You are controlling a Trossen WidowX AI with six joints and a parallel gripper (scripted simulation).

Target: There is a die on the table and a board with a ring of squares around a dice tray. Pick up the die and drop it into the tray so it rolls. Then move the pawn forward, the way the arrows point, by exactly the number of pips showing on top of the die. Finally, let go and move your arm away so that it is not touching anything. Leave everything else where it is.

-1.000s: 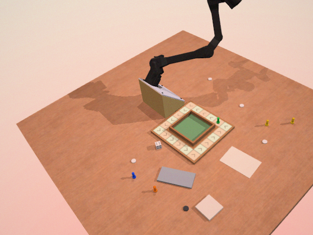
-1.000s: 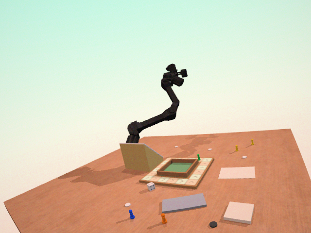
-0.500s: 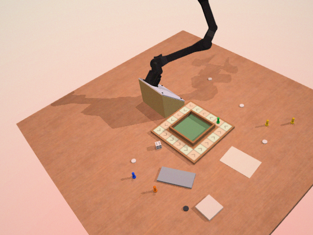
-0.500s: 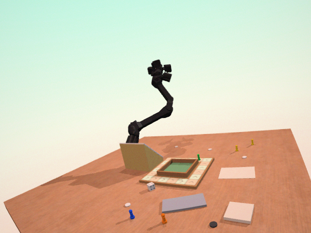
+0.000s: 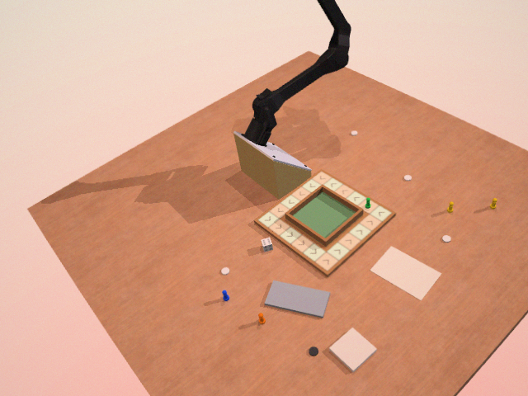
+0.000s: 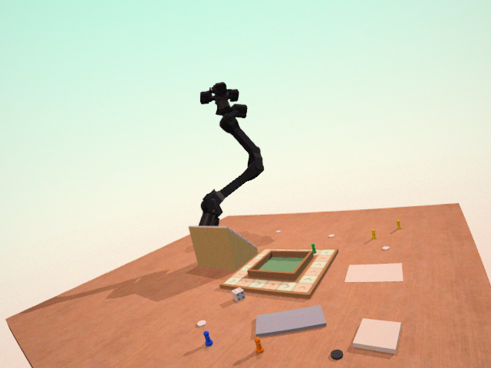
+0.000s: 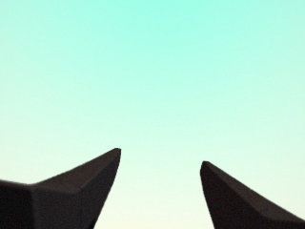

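A white die (image 5: 266, 244) (image 6: 238, 294) lies on the table just outside the left corner of the board (image 5: 327, 272) (image 6: 265, 290). Its top face seems to show several pips. The brown-walled dice tray (image 5: 325, 242) (image 6: 273, 274) with a green floor is in the middle of the board and holds nothing. A green pawn (image 5: 368, 203) (image 6: 313, 248) stands upright on a square of the ring, near the board's right corner. My gripper (image 7: 161, 160) is open and empty, raised high above the table and facing the background; in the exterior view it is at the top of the arm.
A wedge-shaped block (image 5: 260, 170) (image 6: 214, 249) stands at the arm's base beside the board. Blue (image 5: 225, 295) and orange (image 5: 261, 318) pawns, a grey slab (image 5: 297, 299) and a pale block (image 5: 353, 349) are in front. Two yellow pawns (image 5: 450, 207) (image 5: 493, 203) and a pale sheet (image 5: 406, 272) are at right.
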